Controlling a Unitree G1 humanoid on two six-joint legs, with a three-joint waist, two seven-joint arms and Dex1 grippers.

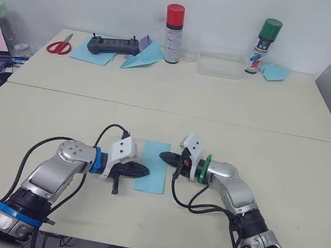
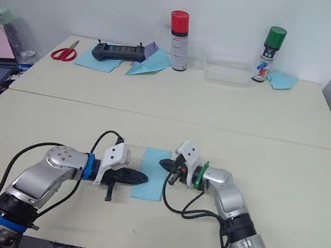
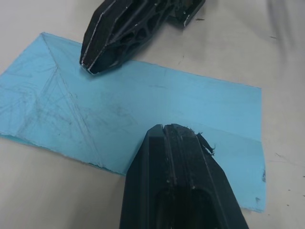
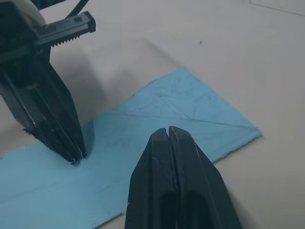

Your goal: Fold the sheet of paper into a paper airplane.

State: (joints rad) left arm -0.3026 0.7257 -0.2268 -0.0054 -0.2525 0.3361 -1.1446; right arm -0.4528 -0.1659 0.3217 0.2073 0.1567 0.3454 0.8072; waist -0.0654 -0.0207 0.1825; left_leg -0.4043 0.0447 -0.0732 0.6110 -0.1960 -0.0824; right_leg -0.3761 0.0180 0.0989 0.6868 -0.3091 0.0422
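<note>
The sheet of paper (image 1: 153,167) lies flat on the near table as a narrow light-blue rectangle, folded double, with faint crease lines across it (image 3: 71,100). My left gripper (image 1: 146,171) is shut, and its tip rests on the paper, near the middle of its width. From the other side, my right gripper (image 1: 162,156) is also shut, with its tip over the paper's right edge near the far end (image 4: 167,131). The two tips point at each other, a short gap apart. Neither gripper holds anything.
On the far table stand a red-capped spray can (image 1: 173,33), a green-capped can (image 1: 264,45) and a clear tray (image 1: 220,65). Red scissors (image 1: 59,46), a black controller (image 1: 113,45), a blue paper dart (image 1: 143,58) and a teal scrap (image 1: 274,71) lie there too.
</note>
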